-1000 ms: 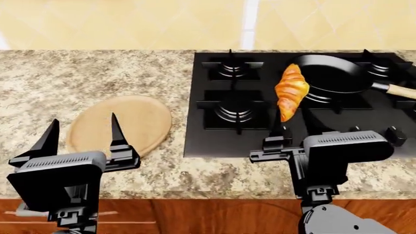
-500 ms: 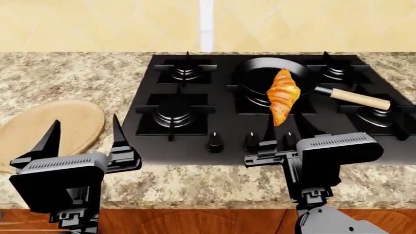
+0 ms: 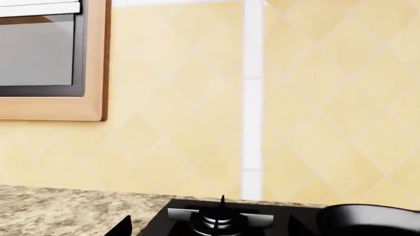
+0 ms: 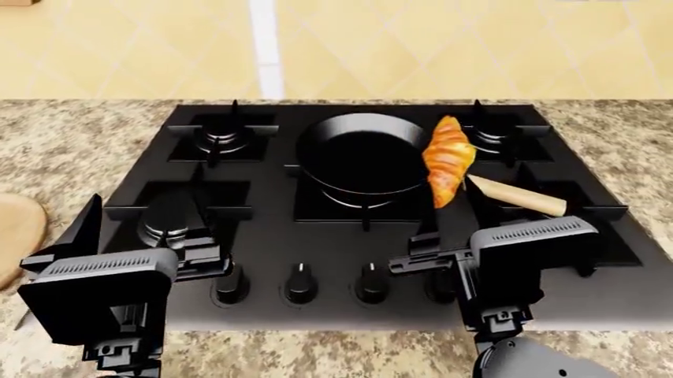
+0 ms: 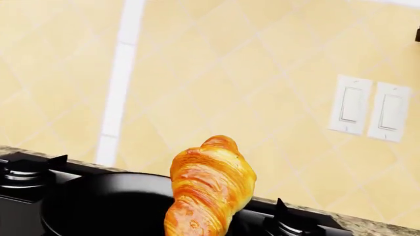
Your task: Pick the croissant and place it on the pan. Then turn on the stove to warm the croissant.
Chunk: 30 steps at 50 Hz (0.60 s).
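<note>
The right gripper (image 4: 437, 228) is carrying the croissant (image 4: 447, 160), its fingers pinching the pastry's lower tip so it stands nearly upright above the stove (image 4: 137, 197). In the head view it hangs over the right rim of the pan (image 4: 363, 153), just where the wooden handle (image 4: 518, 195) joins the black bowl. The right wrist view shows the same: the croissant sits in front of the pan's dark hollow, with the yellow tiled wall and 2 light switches (image 5: 370, 111) behind.

The pan rests on the middle far burner. The left gripper (image 4: 147, 228) waits at the near left, fingers spread wide with nothing between them, above the near left burner (image 4: 173, 220). 4 of the black knobs (image 4: 299, 285) show along the near edge, the rest hidden behind the right gripper's body.

This looks like the carrying stage of the first step; the croissant is not yet down. Next, I would expect the right arm to shift a little left so the pastry clears the rim, lower toward the pan's floor, and only then let go. After that comes the knob for the pan's burner, though I cannot tell which knob that is.
</note>
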### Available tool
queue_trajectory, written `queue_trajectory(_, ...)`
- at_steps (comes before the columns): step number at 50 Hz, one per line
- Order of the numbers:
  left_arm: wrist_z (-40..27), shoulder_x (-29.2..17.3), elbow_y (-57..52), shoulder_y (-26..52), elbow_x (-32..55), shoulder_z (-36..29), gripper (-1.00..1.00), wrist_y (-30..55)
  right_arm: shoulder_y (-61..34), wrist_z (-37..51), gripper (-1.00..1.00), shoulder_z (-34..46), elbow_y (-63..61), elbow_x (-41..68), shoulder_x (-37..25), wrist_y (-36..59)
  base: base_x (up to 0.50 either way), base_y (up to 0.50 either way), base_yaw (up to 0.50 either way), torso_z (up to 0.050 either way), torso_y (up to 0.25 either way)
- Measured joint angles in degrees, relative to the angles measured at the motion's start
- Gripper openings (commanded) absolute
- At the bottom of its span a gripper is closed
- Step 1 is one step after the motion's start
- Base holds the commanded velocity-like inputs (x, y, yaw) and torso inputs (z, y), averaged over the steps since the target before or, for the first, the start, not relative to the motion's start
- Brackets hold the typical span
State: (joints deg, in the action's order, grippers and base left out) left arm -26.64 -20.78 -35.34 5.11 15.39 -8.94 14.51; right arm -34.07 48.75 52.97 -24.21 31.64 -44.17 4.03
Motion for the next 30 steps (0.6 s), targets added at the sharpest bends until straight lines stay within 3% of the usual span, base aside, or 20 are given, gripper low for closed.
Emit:
queue_trajectory(15,-0.22,-0.18,-0.64,-0.21,0.14,-0.48,1.0,0.14,-1.86,-2.78,-1.0,1.37,-0.12,-0.08,0.44,2.29,0.01,-0.01,0.0,0.0,0.0)
queue_trajectory(30,-0.42,-0.38,-2.62,-0.18,0.64,-1.4,1.0,1.27,-15.48,-14.56,-1.0,-1.45,5.74,11.11,3.05,10.92,0.0,0.0,0.0,0.0,0.0)
